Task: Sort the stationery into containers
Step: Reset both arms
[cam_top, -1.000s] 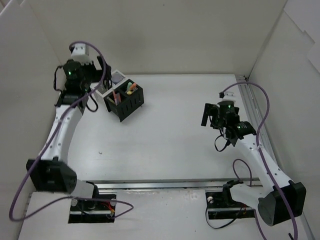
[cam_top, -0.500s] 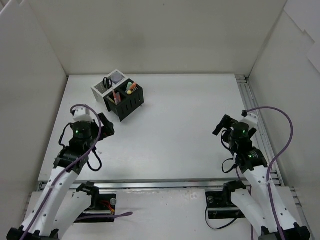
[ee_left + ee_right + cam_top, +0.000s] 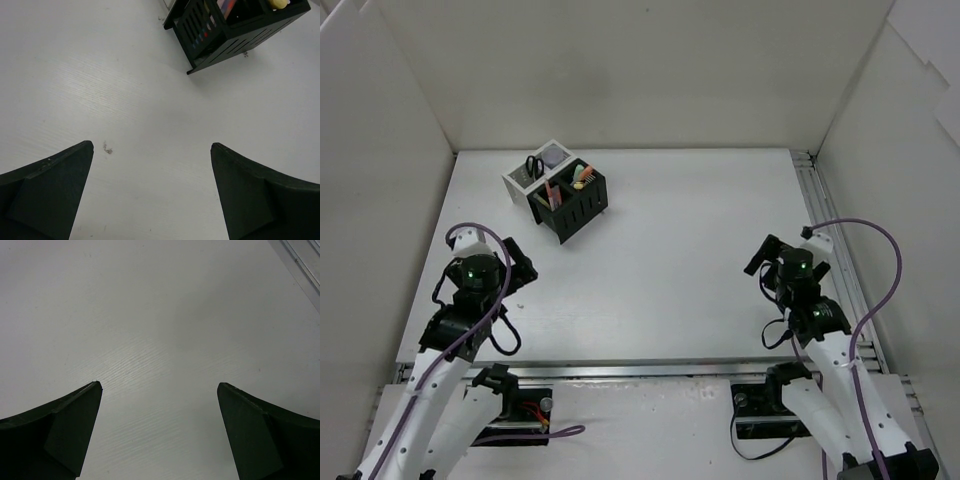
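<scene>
Left tool [image 3: 151,145] is spread wide, pinching nothing, hovering over the near-left counter [image 3: 660,250]. The containers [image 3: 576,214] sit ahead of it at far left, side by side. Scissors [image 3: 533,165] and highlighters [image 3: 582,177] stand inside the cups. Right tool [image 3: 158,384] is spread wide too, near right, close to the metal rail [image 3: 828,235] along the counter's right edge. There's a broad stretch of white counter between the two tools.

White and slotted black containers [image 3: 556,190] on your plain white table [image 3: 680,260].
You have black-handled scissors [image 3: 533,166] and pink, yellow, orange stationery [image 3: 581,177].
</scene>
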Robot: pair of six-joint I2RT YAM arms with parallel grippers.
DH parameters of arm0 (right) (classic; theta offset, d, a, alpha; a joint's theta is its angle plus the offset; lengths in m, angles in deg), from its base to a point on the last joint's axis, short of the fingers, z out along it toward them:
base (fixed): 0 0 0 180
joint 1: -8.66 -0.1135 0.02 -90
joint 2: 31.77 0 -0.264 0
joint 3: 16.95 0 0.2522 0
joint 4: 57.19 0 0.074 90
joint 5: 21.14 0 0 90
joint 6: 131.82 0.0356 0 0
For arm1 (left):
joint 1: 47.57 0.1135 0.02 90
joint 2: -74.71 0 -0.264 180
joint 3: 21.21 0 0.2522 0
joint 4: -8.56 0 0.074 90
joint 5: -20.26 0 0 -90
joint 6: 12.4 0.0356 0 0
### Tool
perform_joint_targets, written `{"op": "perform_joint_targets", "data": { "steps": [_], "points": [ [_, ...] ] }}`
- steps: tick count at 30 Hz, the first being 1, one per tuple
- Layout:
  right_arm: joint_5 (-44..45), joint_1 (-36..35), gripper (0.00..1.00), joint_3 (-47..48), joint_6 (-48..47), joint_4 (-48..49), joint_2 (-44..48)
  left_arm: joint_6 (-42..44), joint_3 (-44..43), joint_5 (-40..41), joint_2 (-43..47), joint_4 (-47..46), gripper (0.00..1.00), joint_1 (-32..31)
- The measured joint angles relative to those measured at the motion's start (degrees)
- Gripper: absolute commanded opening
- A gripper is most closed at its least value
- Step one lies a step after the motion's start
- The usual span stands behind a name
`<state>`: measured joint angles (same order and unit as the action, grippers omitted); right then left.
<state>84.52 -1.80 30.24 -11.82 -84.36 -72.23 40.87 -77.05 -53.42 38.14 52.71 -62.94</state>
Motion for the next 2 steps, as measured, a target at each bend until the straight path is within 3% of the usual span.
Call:
{"op": "perform_joint_targets", "data": {
  "steps": [2],
  "points": [
    [0.0, 0.0, 0.98, -0.46, 0.02, 0.13, 0.92, 0.02, 0.0, 0.5, -0.28, 0.74, 1.0, 0.0]
  ]
}}
